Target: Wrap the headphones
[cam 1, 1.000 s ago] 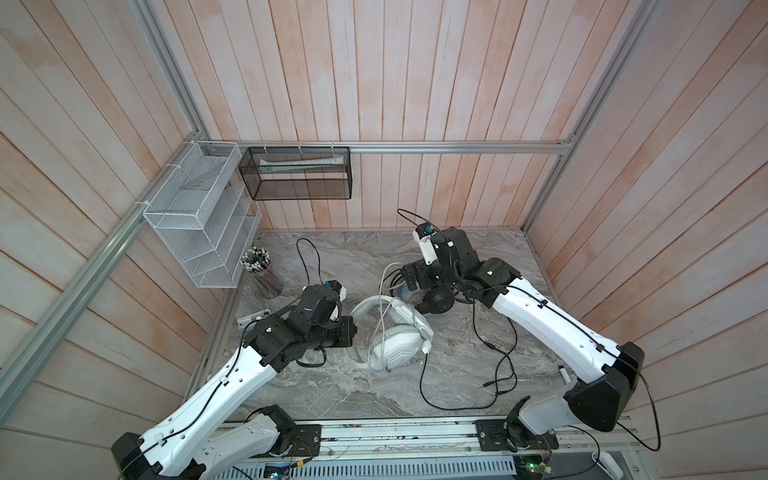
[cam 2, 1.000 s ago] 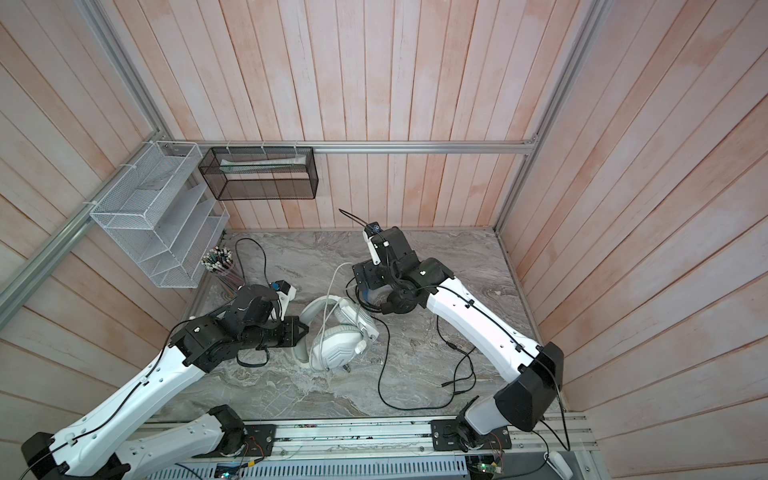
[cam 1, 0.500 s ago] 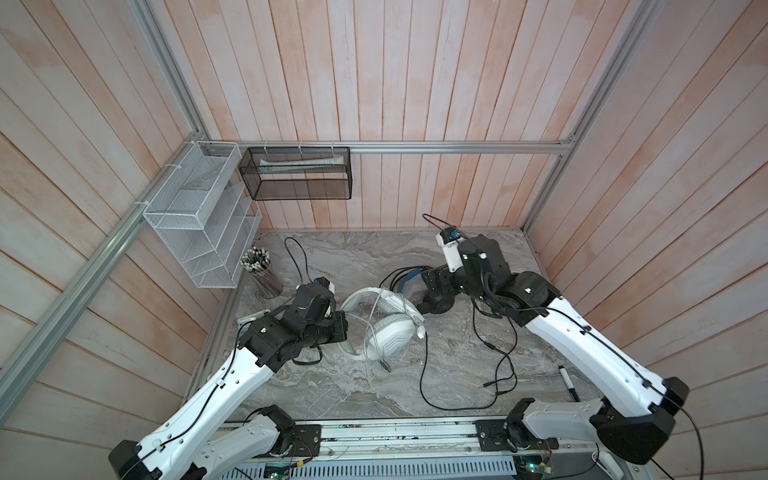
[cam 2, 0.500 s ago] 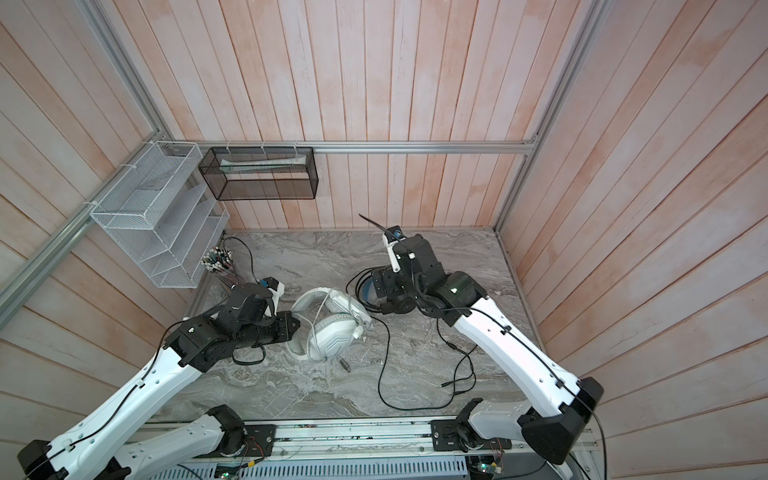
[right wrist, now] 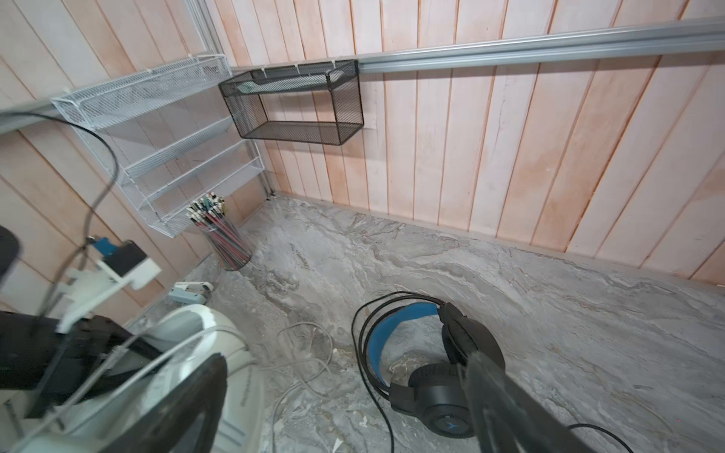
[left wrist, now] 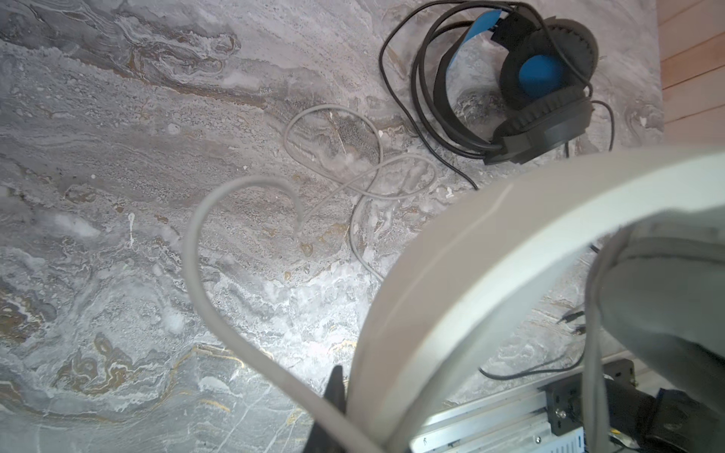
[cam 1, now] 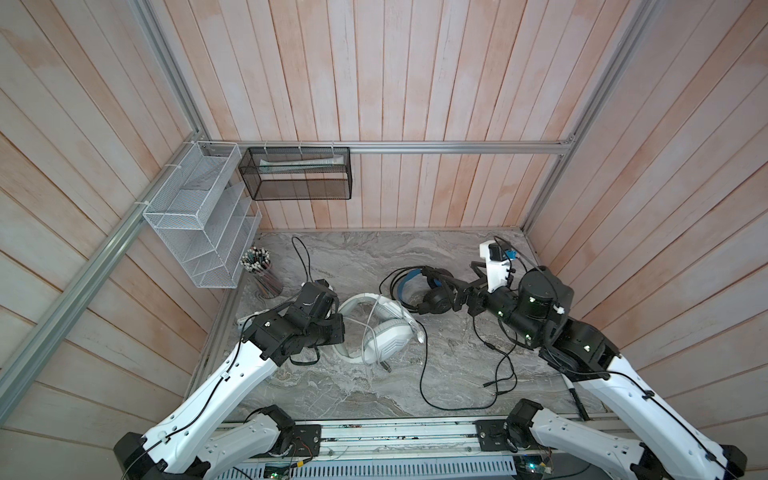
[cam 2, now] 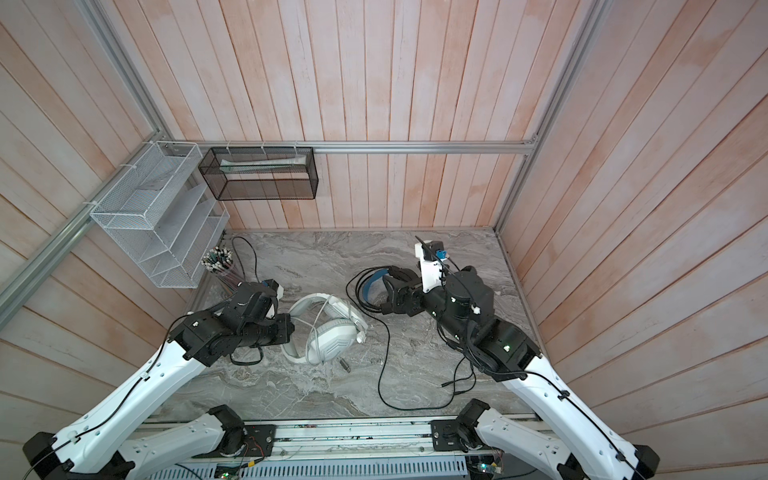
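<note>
Right wrist view: right gripper (right wrist: 347,359), jaws wide and empty, has risen and shifted right, high above the table; left gripper (cam 1: 340,327) stays clamped on white headphones (cam 1: 386,340).

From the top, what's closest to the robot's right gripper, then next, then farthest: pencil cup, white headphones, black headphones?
From the right gripper, in a top view:
1. Black headphones, right beside it.
2. White headphones, farther left, in the middle.
3. Pencil cup, far left, toward the back.
</note>
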